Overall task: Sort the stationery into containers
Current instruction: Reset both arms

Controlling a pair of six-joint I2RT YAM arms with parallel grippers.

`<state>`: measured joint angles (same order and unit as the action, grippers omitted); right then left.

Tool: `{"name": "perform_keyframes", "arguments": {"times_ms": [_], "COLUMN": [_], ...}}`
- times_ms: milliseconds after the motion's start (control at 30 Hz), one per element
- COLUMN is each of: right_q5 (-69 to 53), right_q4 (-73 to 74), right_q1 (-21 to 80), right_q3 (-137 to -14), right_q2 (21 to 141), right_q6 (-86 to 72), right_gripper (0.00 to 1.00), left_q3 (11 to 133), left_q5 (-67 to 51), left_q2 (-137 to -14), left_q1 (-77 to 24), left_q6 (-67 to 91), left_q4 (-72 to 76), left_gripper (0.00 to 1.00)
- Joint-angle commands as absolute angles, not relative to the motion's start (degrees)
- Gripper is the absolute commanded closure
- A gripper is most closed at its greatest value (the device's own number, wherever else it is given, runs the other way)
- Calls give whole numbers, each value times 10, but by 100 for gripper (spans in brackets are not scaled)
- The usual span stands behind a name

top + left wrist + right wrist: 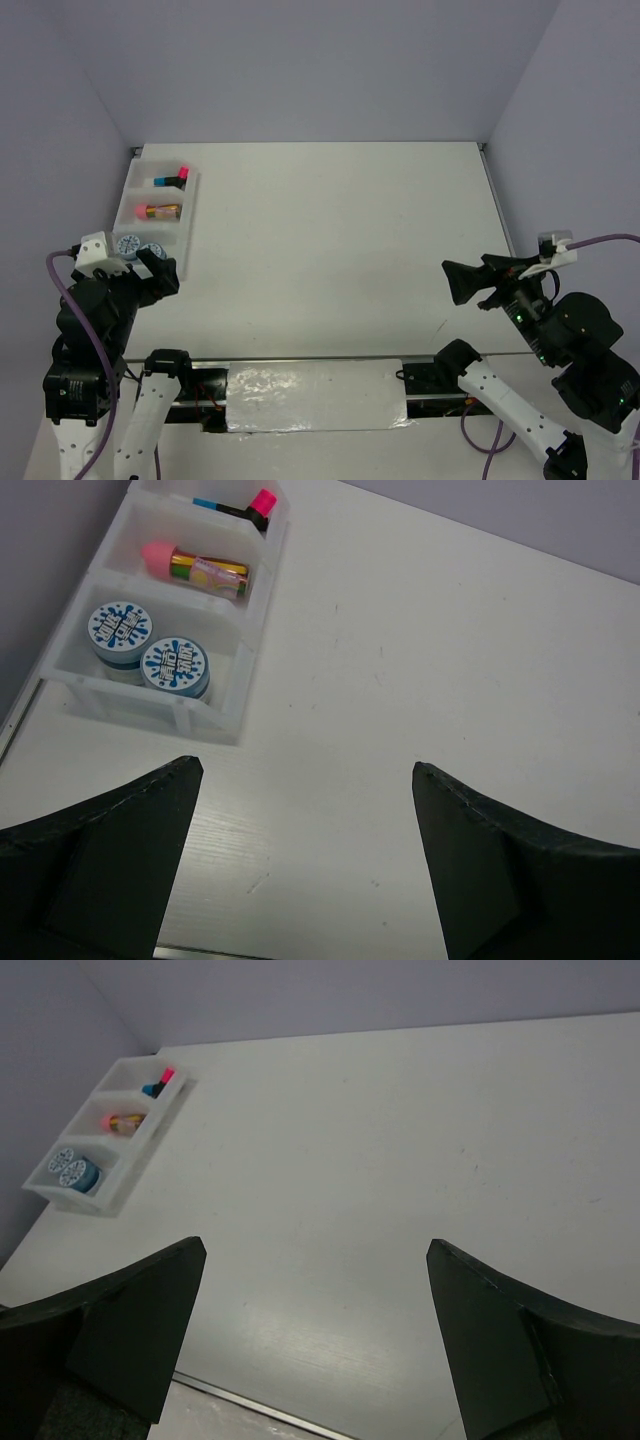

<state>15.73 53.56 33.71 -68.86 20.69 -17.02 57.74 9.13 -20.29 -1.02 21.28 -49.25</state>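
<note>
The white three-compartment tray [190, 215] sits at the table's far left. Its far compartment holds black markers [172, 180] with a pink and a blue cap showing; I cannot make out an orange cap. The middle compartment holds the pink-capped tan tube [160, 211]. The near one holds two blue-and-white tubs [128, 245]. The left wrist view shows the tray [258, 620], the tubs [175, 665], the tube [200, 568] and the markers [245, 505]. My left gripper [150, 268] [305, 770] is open and empty just near of the tray. My right gripper [465, 285] [315, 1250] is open and empty at the right.
Lavender-grey walls close the table at the back and on both sides. A metal strip runs along the near edge [260, 1410]. The tray [143, 1160] shows small at the far left of the right wrist view.
</note>
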Motion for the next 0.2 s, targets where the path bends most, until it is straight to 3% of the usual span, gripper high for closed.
{"name": "perform_keyframes", "arguments": {"times_ms": [0,167], "right_q5": [163,153], "right_q4": [510,515], "right_q1": [336,336], "right_q3": [-690,-691], "right_q2": [206,223], "right_q6": [-178,-179], "right_gripper": [0,0], "left_q3": [575,576], "left_q5": [96,94], "left_q2": [-208,-210], "left_q1": [-12,-12], "left_q6": [216,214], "left_q4": [-465,-466], "left_gripper": [1,1]}}
